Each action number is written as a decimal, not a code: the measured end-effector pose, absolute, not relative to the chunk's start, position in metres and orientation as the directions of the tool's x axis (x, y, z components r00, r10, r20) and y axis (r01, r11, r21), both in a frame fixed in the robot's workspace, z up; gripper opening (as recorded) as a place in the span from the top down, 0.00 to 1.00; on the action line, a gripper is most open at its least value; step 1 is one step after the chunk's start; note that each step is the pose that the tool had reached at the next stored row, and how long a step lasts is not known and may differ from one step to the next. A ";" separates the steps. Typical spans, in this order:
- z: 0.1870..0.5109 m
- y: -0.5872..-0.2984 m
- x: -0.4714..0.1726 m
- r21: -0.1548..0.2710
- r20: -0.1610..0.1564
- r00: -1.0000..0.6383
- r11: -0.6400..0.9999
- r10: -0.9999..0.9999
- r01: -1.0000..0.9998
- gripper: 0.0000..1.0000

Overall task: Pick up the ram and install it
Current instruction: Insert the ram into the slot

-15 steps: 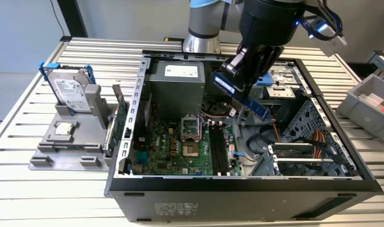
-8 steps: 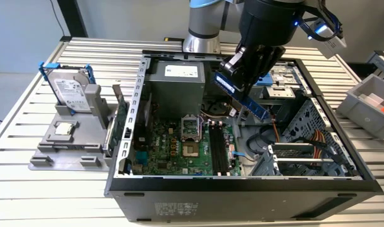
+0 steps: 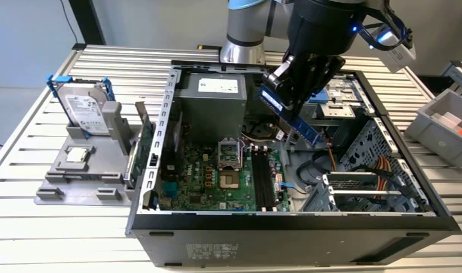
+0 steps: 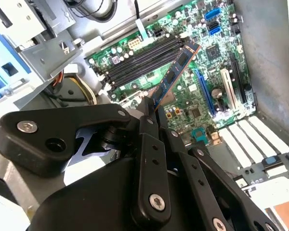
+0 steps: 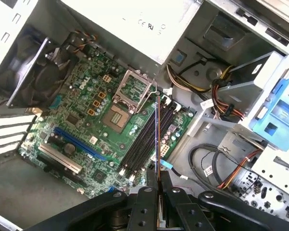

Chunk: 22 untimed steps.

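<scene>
- Fingers (image 4: 148, 144) are pinched narrow on the ram (image 4: 176, 72), clamping the stick near its middle.
- Below them, the ram hangs tilted in the air inside the open computer case (image 3: 291, 239). Its lower end points down and away from the black memory slots (image 5: 143, 139), near them but apart.
- Step in hand, as I judge it: lining up over the motherboard (image 3: 208, 179), with the ram not yet seated. Seating calls for its long edge level and parallel above one slot.
- Farthest off, on the table (image 3: 64, 250), a hard drive (image 3: 85, 111) stands in its grey holder.

Black linkage hand (image 4: 149, 108) with silver screws (image 4: 156, 202), grey arm (image 3: 242, 34)
</scene>
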State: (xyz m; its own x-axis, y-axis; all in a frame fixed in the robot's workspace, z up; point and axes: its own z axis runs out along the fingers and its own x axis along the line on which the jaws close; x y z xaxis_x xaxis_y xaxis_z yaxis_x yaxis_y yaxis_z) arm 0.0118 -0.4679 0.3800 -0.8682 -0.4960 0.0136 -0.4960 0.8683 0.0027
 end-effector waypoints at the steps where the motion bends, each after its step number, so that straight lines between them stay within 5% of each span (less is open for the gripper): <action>1: 0.380 -0.468 0.012 0.003 0.014 -0.873 0.873 -0.487 -0.487 1.00; 22: 0.380 -0.468 0.012 0.003 0.014 -0.958 0.958 -0.288 -0.288 1.00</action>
State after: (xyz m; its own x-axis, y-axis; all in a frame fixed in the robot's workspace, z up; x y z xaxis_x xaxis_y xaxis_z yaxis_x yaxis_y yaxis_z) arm 0.0121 -0.4679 0.3799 -0.9575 -0.2880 0.0136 -0.2880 0.9576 0.0027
